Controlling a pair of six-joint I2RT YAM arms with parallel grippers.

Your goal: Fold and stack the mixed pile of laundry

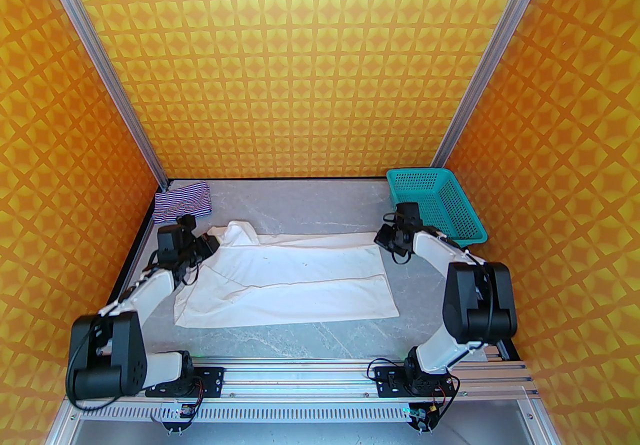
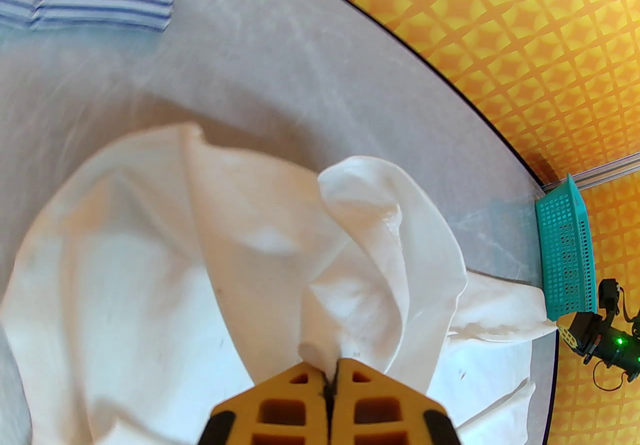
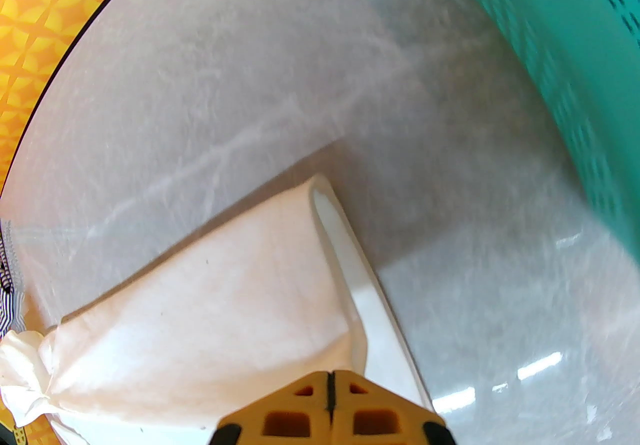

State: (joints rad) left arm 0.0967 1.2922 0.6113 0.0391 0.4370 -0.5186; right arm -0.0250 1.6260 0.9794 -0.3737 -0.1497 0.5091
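White cloth (image 1: 300, 283) lies spread between my grippers; left gripper (image 2: 331, 367) and right gripper (image 3: 330, 375) each clench a far corner. Pulling unevenly could slip a corner or skew the fold. Striped garment (image 1: 182, 200) sits far-left.

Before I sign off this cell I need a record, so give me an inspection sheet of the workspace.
Surface: grey marbled table, glossy.
Job's things: white cloth spread mid-table, wrinkled, left end bunched up; striped garment lies apart at the far left corner.
Clutter: teal basket upright at the far right corner.
Grippers: left gripper shut on the white cloth's left end; right gripper shut on its far right corner.
Cables: black loops at the right arm's base, off the cloth.
Surroundings: orange patterned walls, aluminium frame posts.
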